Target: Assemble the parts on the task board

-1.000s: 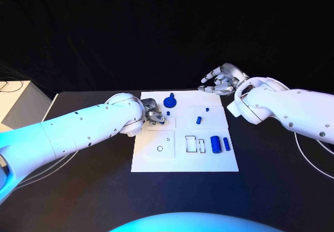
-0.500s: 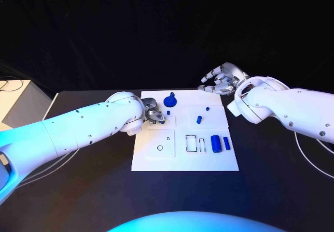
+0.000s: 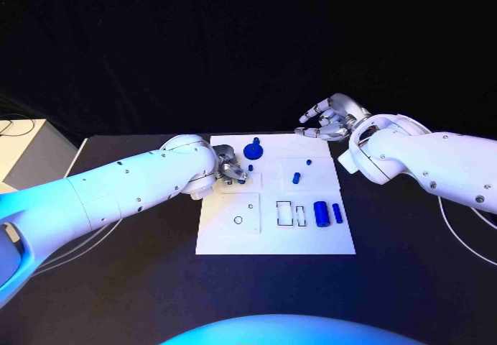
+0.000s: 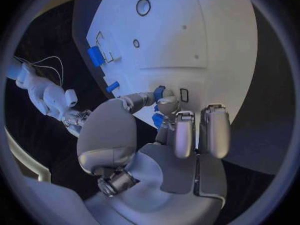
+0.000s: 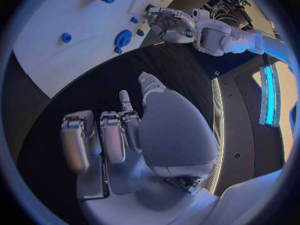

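Precision matters here: the left hand (image 3: pixel 230 172), fingers pinched on a small blue part (image 4: pixel 159 120) over the task board (image 3: pixel 274 244) at upper centre, should lower it squarely, while the right hand (image 3: pixel 330 121) hovers empty, fingers apart, beyond the board's far corner.

Smooth white arms dotted with small screws, silver left hand (image 3: pixel 230 172), silver right hand (image 3: pixel 330 118)

Small blue parts (image 3: pixel 321 214) scattered on white task board (image 3: pixel 274 241)
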You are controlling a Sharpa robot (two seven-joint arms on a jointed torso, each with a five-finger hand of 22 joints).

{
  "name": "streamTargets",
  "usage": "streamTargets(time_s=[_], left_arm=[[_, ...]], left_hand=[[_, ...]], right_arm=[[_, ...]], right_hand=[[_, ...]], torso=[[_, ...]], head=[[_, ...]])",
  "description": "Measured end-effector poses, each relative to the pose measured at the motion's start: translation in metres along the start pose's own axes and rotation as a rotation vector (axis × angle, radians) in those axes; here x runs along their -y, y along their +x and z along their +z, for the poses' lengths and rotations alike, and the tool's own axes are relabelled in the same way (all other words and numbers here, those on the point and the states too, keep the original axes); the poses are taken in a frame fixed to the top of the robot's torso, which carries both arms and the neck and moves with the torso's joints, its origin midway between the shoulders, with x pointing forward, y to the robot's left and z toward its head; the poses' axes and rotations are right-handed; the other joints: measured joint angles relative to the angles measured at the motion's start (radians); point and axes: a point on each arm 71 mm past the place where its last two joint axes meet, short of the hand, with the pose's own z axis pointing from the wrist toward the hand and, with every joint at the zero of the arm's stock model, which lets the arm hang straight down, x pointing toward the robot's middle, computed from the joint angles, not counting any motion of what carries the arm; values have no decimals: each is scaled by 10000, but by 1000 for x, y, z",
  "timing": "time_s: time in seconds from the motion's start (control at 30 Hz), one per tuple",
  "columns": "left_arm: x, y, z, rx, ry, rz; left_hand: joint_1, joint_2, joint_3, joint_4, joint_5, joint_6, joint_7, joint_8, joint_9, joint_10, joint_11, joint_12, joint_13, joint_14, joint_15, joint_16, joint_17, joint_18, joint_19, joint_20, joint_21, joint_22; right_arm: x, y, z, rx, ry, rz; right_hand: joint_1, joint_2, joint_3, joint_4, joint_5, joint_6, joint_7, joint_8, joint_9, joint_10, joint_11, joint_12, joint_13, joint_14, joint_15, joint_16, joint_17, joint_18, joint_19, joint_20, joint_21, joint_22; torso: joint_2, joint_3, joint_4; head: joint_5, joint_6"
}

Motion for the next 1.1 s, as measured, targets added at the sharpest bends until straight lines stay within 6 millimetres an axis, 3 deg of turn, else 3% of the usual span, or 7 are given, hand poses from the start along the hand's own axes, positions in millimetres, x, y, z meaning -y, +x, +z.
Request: streamTargets(time_s=[0.23, 0.3, 0.57, 0.73, 1.1], left_arm=[[1, 0, 1, -47, -24, 39], [2, 0, 1, -62, -31, 54], [3, -1, 4, -108, -77, 100], [2, -2, 5, -99, -132, 125], [2, -3, 6, -74, -162, 186]], left_hand=[[0, 0, -2, -3, -87, 20, -15, 1, 19, 46, -41, 0, -18, -39, -37, 0, 0, -6, 38, -38, 38, 0], [0, 0, -27, -27, -89, 37, -2, 1, 44, 92, -57, 0, -17, -40, -38, 0, 0, -159, 38, -39, 38, -1], [-48, 34, -308, -308, -224, 168, -92, -42, 202, 146, -72, -49, -100, -2, -75, 0, 0, -159, 38, -38, 38, -1], [-166, -83, -399, -399, -243, 376, -311, -104, 161, 182, -106, -50, -109, -37, -113, 0, 0, -157, 38, -38, 38, -2], [-234, -152, -579, -579, -244, 512, -446, -187, 145, 138, -151, -50, -147, -39, -114, 0, 0, -156, 73, -74, 38, -3]], right_arm=[[0, 0, 0, 0, 2, 0], [0, 0, 0, 0, 3, 0], [0, 0, 0, -5, -1, 2], [0, 0, 0, -4, -3, 2], [0, 0, 0, -3, -3, 3]], right_hand=[[0, 0, 0, 0, 0, 0, 0, 0, -1, 0, 0, 0, -1, 0, 0, 0, 0, 0, 0, 0, 0, -1], [0, 0, 0, 0, 0, 0, 0, 0, -1, 0, 0, 0, -1, 0, 0, 0, 0, 0, 0, 0, 0, -1], [0, 0, 0, 0, 0, 0, 0, 0, 3, 0, 0, 0, -1, 0, 0, 0, 0, 1, 0, 0, 0, 7], [0, 0, 0, 0, 0, 1, 0, 0, 7, 0, 0, 0, -1, 0, 0, 0, 0, 0, 0, 0, 0, 7], [0, 0, 0, 0, 0, 1, 0, 0, 6, 0, 0, 0, 7, 0, 0, 0, 0, 0, 0, 0, 0, 6]], torso=[[-1, 10, -1], [-1, 9, 2], [-3, 4, 12], [-1, 1, 7], [2, -8, 7]], head=[[-5, 2], [-12, -9], [-24, -23], [-27, -22], [-60, -21]])
